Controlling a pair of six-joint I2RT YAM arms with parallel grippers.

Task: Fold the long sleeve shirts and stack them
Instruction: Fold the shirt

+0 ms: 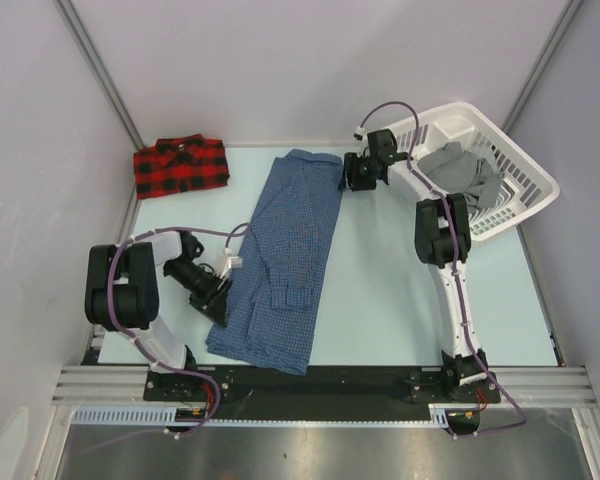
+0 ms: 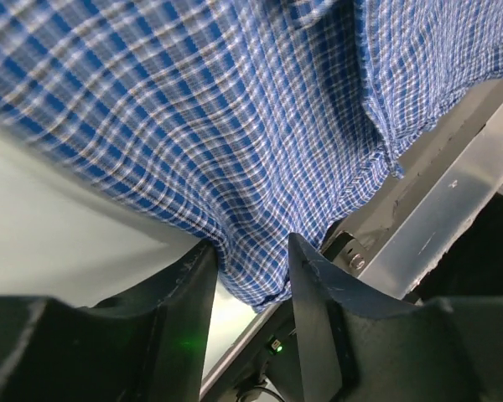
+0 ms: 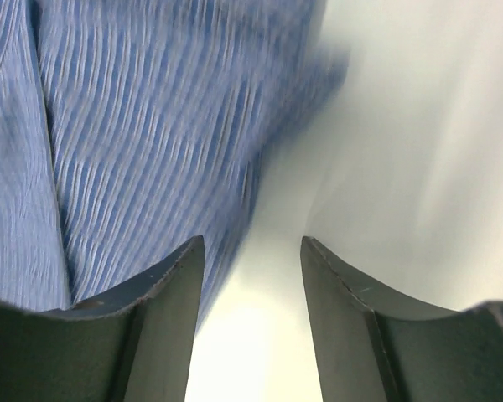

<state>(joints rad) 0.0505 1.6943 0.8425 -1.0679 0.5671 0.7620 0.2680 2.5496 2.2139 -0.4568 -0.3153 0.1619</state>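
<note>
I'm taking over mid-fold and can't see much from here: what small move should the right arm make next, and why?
Probably slide the right end effector a little toward the blue shirt and close. Its fingers stand open with only the shirt's edge beside them and bare table between, while the left end effector already has cloth between its fingers at the near hem.

Blue fine-check shirt (image 1: 285, 258), red-and-black plaid shirt (image 1: 180, 165), white basket (image 1: 525, 165) holding grey cloth (image 1: 460, 172), pale mint table (image 1: 400, 290), black arms with white links and purple cables (image 1: 468, 330).
</note>
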